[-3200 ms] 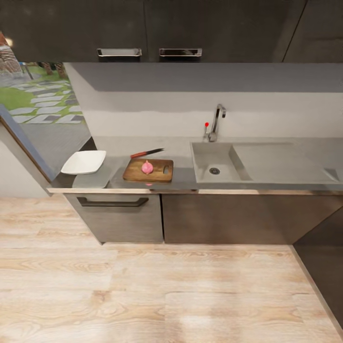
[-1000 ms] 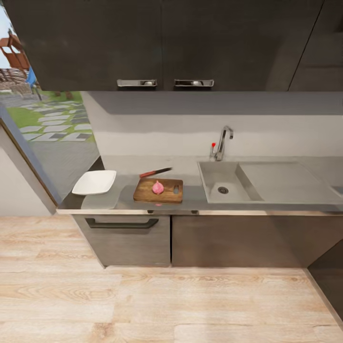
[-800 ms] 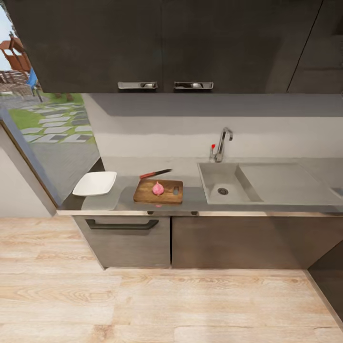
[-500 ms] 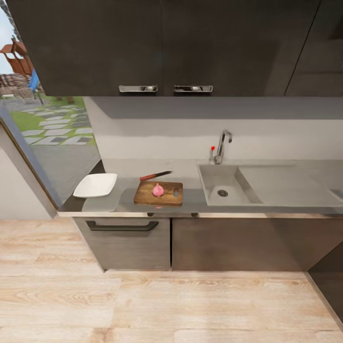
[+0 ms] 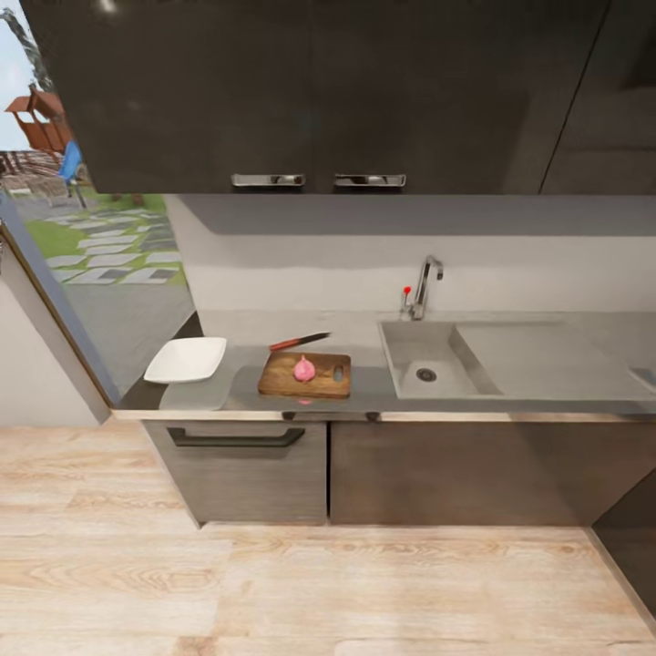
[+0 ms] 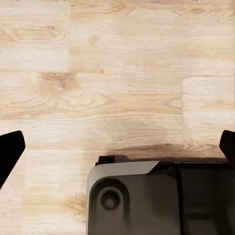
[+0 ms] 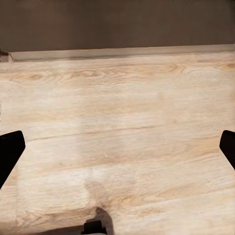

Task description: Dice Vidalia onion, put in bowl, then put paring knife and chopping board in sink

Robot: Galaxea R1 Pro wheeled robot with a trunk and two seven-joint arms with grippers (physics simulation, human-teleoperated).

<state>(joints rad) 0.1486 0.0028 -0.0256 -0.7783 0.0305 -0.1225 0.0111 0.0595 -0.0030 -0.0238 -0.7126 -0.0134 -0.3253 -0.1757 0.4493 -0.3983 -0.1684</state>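
Pale wood-plank flooring (image 5: 310, 583) runs in front of dark grey base cabinets (image 5: 364, 474) that carry the long smooth grey countertop (image 5: 364, 387). On this counter we see the rectangular dark brown wooden chopping board (image 5: 273, 383) with its slot handle hole. The small rounded pinkish-red Vidalia onion (image 5: 304, 369) sits on the board, near its middle. The slim paring knife with a red handle and dark blade (image 5: 299, 342) lies on the counter just behind the board. The shallow white square bowl (image 5: 186, 360) rests left of the board, near the counter's end. The rectangular grey steel sink (image 5: 437, 351) with round drain lies right of the board, below a chrome tap with a red knob (image 5: 421, 287).

In the left wrist view, our left gripper (image 6: 117, 149) points at the floor above a grey robot housing (image 6: 147, 200), its dark fingertips (image 6: 10, 152) spread wide with nothing between them. In the right wrist view, our right gripper (image 7: 117, 149) likewise faces floor near a dark cabinet base (image 7: 117, 24), fingertips (image 7: 10, 152) wide apart and empty. Both grippers are well apart from the onion on the counter.
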